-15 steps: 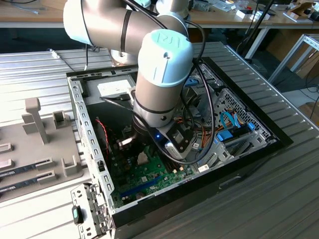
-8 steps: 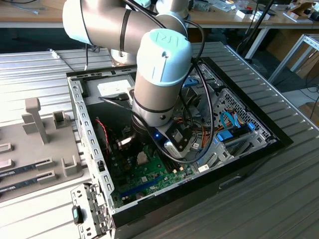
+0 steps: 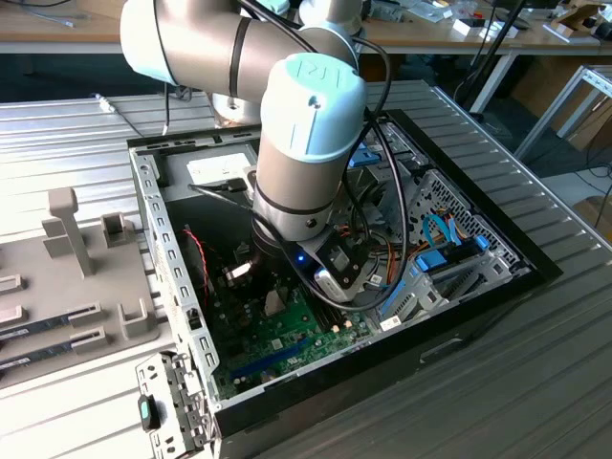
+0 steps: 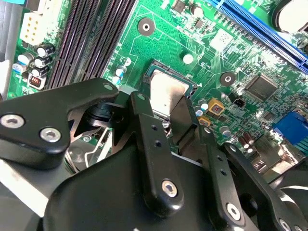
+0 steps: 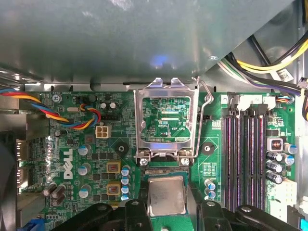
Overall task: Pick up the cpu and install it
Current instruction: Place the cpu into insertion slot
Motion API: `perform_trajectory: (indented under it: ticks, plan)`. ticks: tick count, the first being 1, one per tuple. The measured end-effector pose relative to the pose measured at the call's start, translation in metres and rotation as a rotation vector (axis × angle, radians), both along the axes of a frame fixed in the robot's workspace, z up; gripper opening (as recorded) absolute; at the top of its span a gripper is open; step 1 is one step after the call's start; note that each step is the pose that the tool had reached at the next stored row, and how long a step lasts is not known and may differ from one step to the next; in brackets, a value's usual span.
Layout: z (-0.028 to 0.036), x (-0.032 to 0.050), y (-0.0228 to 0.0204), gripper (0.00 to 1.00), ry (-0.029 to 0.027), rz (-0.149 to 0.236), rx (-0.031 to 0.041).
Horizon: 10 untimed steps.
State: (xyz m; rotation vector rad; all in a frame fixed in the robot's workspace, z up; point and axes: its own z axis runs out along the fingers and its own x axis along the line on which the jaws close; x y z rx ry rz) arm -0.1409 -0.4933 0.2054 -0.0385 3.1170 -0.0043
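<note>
The cpu, a flat square chip with a silver-grey metal top, sits between my gripper's black fingers in both wrist views. My gripper is shut on the cpu, one finger against each of two opposite sides. It holds the chip low over the socket on the green motherboard. Beside it, the socket's metal load plate stands swung open, with its wire lever raised. In the exterior view the arm reaches down into the open computer case.
Black memory slots run beside the socket. Coloured fan wires and yellow-black power cables lie close by. A blue expansion slot crosses the board. A grey parts holder stands outside the case at the exterior view's left.
</note>
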Motion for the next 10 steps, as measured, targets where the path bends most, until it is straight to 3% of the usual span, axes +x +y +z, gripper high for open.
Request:
perform_trajectory:
  ticks: [10]
  plan:
    - [-0.0013, -0.0006, -0.0009, 0.44, -0.0001, 0.019, 0.0002]
